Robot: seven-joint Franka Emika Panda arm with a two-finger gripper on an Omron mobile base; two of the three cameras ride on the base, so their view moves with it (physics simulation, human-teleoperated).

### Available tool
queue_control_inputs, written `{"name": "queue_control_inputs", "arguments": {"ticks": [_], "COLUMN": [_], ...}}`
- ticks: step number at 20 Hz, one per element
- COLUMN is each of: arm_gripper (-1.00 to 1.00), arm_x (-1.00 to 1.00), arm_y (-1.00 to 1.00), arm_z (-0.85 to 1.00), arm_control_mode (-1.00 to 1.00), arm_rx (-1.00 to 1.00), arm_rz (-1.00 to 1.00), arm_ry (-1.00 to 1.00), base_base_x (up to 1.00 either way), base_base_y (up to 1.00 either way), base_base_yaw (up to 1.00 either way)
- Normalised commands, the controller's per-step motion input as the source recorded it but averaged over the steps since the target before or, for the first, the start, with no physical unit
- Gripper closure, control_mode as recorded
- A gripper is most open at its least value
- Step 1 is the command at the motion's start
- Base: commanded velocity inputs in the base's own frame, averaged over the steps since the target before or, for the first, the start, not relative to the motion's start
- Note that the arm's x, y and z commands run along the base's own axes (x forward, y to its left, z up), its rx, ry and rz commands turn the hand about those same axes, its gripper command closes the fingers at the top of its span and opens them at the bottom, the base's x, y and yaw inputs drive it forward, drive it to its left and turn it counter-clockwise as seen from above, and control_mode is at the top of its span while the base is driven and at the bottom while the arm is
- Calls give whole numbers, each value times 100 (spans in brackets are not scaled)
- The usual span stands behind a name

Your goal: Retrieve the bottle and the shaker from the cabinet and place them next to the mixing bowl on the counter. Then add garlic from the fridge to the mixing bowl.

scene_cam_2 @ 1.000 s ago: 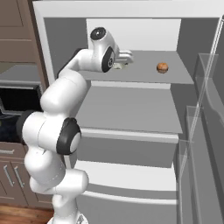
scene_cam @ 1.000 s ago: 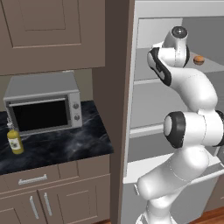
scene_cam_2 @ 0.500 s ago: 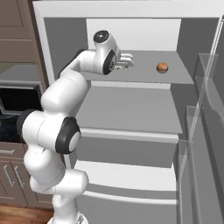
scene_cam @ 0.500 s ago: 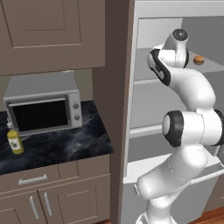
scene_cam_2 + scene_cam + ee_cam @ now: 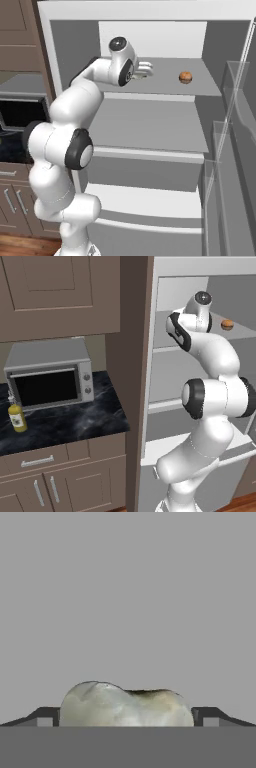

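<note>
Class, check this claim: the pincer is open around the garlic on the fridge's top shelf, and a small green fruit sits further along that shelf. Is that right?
Only the colour is wrong. The fruit is orange-brown, as the right base view shows. The pincer does stand open around the garlic on the top shelf.

Arm's stretched way up, elbow bent forward and the wrist turned so the hand points down at the shelf. The gripper (image 5: 145,69) has its jaws spread wide, both dark fingertips (image 5: 46,716) far apart.
</note>
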Motion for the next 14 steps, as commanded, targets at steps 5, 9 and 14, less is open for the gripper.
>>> {"name": "queue_control_inputs", "arguments": {"ticks": [5, 9, 14], "arm_gripper": [100, 100, 100], "arm_x": [19, 9, 0], "arm_y": [0, 0, 0], "arm_z": [0, 0, 0], "arm_control_mode": [-100, -100, -100], "arm_rx": [0, 0, 0], "arm_rz": [1, 0, 0], "arm_ry": [0, 0, -4], "base_base_x": [0, 0, 0], "base_base_y": [0, 0, 0], "base_base_yaw": [0, 0, 0]}}
